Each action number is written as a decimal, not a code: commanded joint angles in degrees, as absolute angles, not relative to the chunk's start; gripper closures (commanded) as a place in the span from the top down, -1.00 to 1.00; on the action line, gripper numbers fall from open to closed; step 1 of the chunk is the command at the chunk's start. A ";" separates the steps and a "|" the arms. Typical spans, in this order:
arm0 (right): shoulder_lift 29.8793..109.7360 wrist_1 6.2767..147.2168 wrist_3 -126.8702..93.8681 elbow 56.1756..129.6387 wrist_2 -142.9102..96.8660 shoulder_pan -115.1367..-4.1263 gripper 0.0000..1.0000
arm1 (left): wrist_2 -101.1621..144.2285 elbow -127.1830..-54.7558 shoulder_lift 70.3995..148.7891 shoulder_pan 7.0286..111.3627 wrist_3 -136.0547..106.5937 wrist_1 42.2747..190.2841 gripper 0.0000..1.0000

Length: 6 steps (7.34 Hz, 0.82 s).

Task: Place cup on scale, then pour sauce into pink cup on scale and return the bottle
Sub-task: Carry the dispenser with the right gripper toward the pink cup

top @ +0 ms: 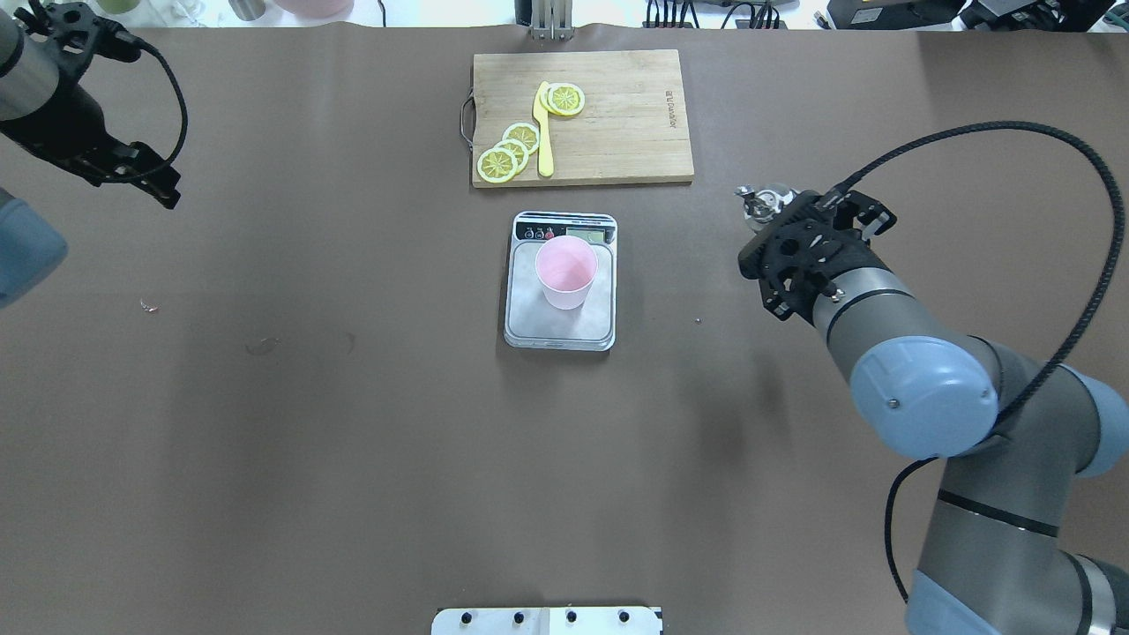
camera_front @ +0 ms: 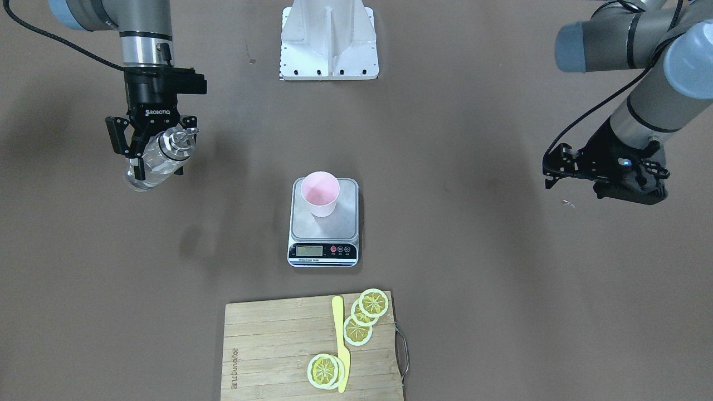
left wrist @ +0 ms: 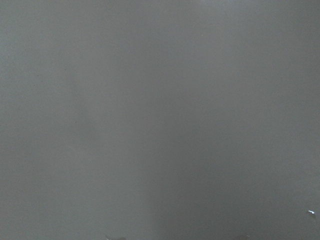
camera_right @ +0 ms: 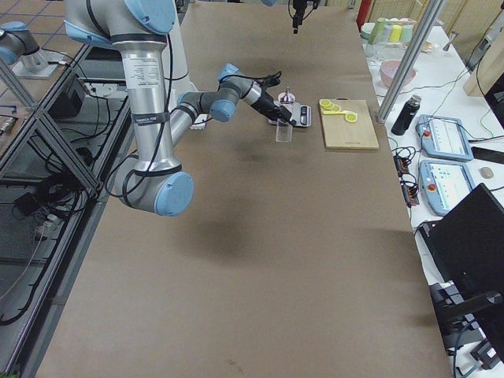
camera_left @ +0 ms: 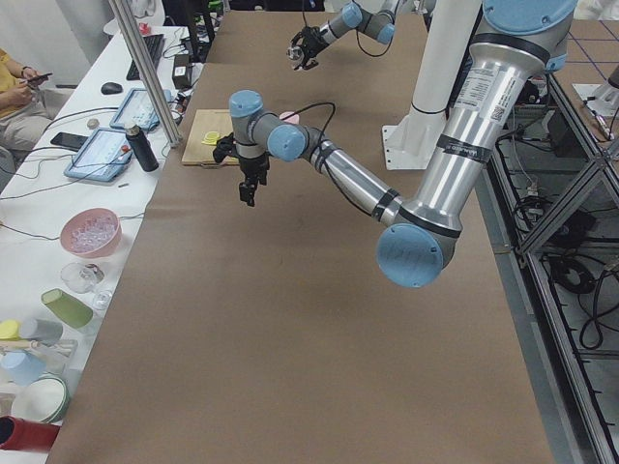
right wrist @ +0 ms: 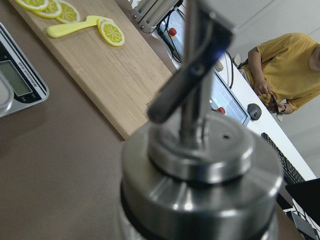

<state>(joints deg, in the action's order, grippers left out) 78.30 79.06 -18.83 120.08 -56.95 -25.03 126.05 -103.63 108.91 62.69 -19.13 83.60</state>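
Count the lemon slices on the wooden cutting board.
5. Three yellow lemon slices overlap in a row near the wooden cutting board's metal handle; two lie stacked beside the yellow knife, the lower mostly hidden.

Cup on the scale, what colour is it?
The cup is pale pink; it shows best in the exterior front-facing view.

1. The cup (top: 565, 272) stands upright on the scale (top: 527, 310), near the middle of its plate.
2. Just beyond the scale lies a cutting board (top: 622, 132) with lemon slices (top: 507, 152) and a yellow knife (top: 544, 132).
3. Well right of the scale, only the metal spout of the bottle (top: 764, 202) shows past the right arm (top: 847, 295).
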 commanded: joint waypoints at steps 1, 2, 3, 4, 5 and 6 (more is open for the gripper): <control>74.27 87.42 -17.85 119.88 -54.15 -23.04 -0.51 | 126.30 -103.54 105.75 64.33 -13.21 83.67 0.94; 73.05 88.15 -15.49 119.80 -53.53 -22.77 -0.51 | 126.39 -103.45 104.60 65.03 -11.27 83.93 0.94; 72.34 90.59 -14.51 119.79 -53.26 -22.76 -0.51 | 126.56 -103.27 103.72 65.74 -9.42 83.85 0.94; 70.51 94.79 -14.15 119.71 -52.39 -22.42 -0.51 | 126.56 -103.36 102.84 66.18 -8.80 84.11 0.94; 68.23 98.49 -13.80 119.71 -50.82 -21.98 -0.51 | 126.56 -103.36 102.48 66.53 -8.70 84.29 0.94; 67.42 99.40 -13.02 119.36 -50.54 -21.89 -0.51 | 126.56 -103.27 101.96 66.79 -6.79 84.29 0.94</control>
<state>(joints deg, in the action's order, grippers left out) 68.99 96.95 -13.81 119.62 -51.36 -22.14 126.55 -103.33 102.61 66.41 -8.39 84.20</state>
